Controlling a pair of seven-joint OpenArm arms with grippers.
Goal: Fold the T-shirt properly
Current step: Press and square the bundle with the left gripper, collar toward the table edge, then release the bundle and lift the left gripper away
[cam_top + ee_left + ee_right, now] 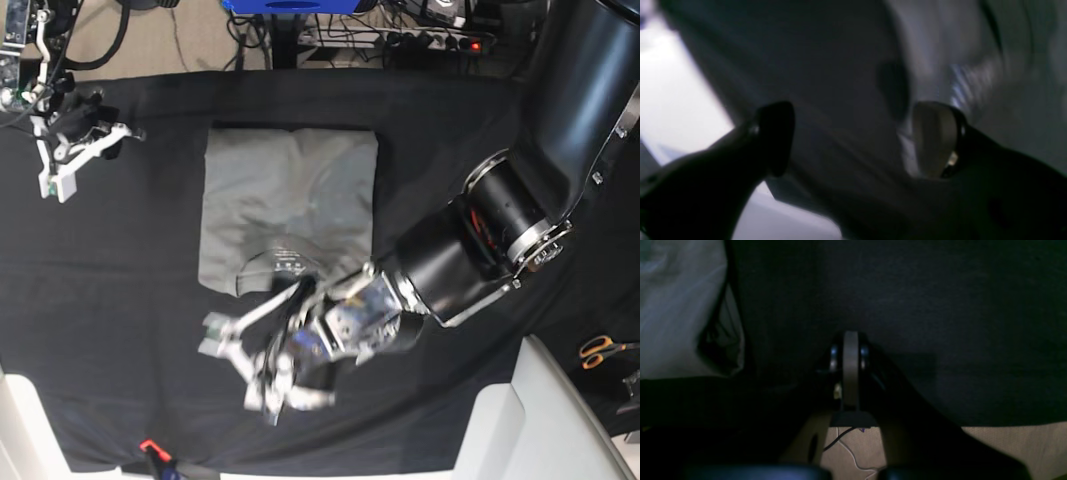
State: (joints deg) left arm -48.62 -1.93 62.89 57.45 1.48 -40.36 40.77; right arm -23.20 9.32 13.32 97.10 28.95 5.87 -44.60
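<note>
The light grey T-shirt [290,190] lies on the black cloth [450,140], folded into a roughly square shape. Its collar and white label [286,263] are at the near end. My left gripper [245,370] hovers just in front of that near edge, blurred, jaws wide apart and empty. In the left wrist view the gripper [853,140] is open over dark cloth, with the T-shirt [973,50] at upper right. My right gripper [58,178] rests at the far left of the cloth, away from the shirt. In the right wrist view it [850,340] is shut on nothing, the T-shirt [676,323] to its left.
Orange-handled scissors [600,350] lie at the right edge beyond the cloth. White panels [545,420] border the near right and near left corners. A small red item [150,446] sits at the front edge. Cables and a power strip [440,40] run behind the table.
</note>
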